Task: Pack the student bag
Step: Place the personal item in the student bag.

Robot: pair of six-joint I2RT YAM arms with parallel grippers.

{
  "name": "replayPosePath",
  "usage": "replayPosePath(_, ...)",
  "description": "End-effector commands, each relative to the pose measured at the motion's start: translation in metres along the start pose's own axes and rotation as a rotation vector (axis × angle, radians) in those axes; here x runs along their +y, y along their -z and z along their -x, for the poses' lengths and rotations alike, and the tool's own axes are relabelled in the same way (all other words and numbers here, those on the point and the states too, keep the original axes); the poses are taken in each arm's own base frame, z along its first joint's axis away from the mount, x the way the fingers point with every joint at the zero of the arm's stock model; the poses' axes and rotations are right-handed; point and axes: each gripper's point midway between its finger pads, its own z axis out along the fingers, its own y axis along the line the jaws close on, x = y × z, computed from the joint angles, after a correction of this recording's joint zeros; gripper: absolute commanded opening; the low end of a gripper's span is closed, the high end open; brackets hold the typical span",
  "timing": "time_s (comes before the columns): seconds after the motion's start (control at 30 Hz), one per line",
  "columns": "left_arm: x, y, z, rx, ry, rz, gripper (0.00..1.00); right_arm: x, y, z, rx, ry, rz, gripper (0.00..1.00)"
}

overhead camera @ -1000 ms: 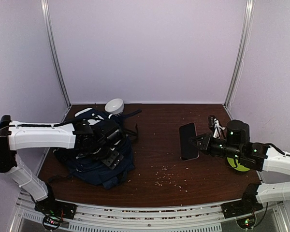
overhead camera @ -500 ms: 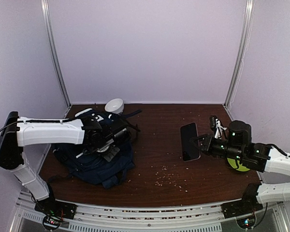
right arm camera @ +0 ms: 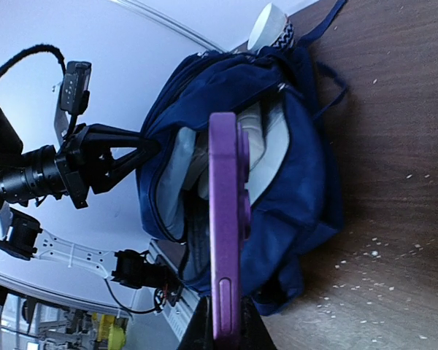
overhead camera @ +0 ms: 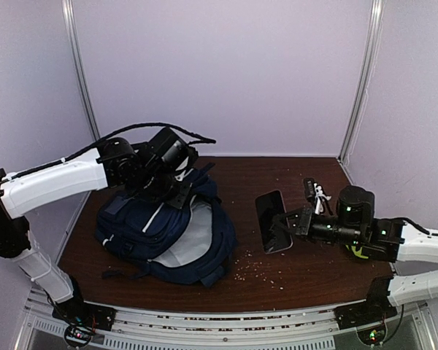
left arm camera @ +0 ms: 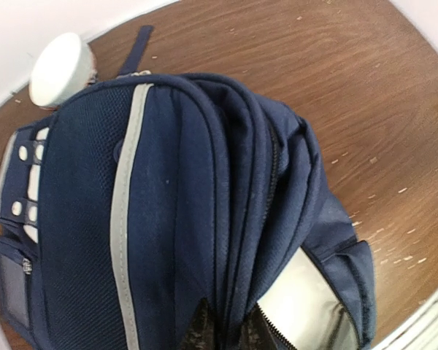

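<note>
Table (overhead camera: 277, 182): dark wood top. The student bag sits on its left half, and my right arm reaches in from the right.

Student bag (overhead camera: 164, 233): navy backpack with its top raised off the table. The main compartment gapes toward the right and shows pale grey lining (right arm camera: 177, 157). The front pocket with its white patches faces away to the left.

Left pincer (left arm camera: 226, 332): closed narrow on a fold of the bag's fabric right at the zip edge. It holds the mouth up and open.

Right pincer (right arm camera: 223, 332): clamped on the lower end of a purple phone (right arm camera: 225, 219). The phone stands on edge and is lined up with the opening.

Phone's place: in the overhead view it hangs above bare table just beside the bag. It is apart from the bag and not yet past the rim.

White bowl (right arm camera: 270, 25): on the table behind the bag, outside it.

Small white-and-black item (overhead camera: 315, 193): is fixed to my right arm. It is too small to name.

Crumbs (overhead camera: 255, 270): scattered on the wood between the bag and my right arm.

Done, as I judge it: the bag is open and held, and the phone is in my grip and aimed.

Left to do: carry the phone into the grey-lined compartment and let it go there. I cannot tell whether anything already lies inside.
</note>
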Motion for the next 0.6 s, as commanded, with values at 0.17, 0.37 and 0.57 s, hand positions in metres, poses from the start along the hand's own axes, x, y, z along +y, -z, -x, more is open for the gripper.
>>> replayPosePath(0.17, -0.079, 0.033, 0.082, -0.274, 0.318, -0.453, 0.0, 0.05, -0.041, 0.001, 0.004, -0.265, 0.256, 0.0)
replayPosePath(0.37, -0.082, 0.047, 0.089, -0.311, 0.355, -0.504, 0.0, 0.036, -0.076, -0.006, 0.033, -0.378, 0.177, 0.0)
replayPosePath(0.57, -0.082, 0.043, 0.082, -0.314, 0.394, -0.516, 0.0, 0.008, -0.106, -0.007, -0.027, -0.468, 0.058, 0.0)
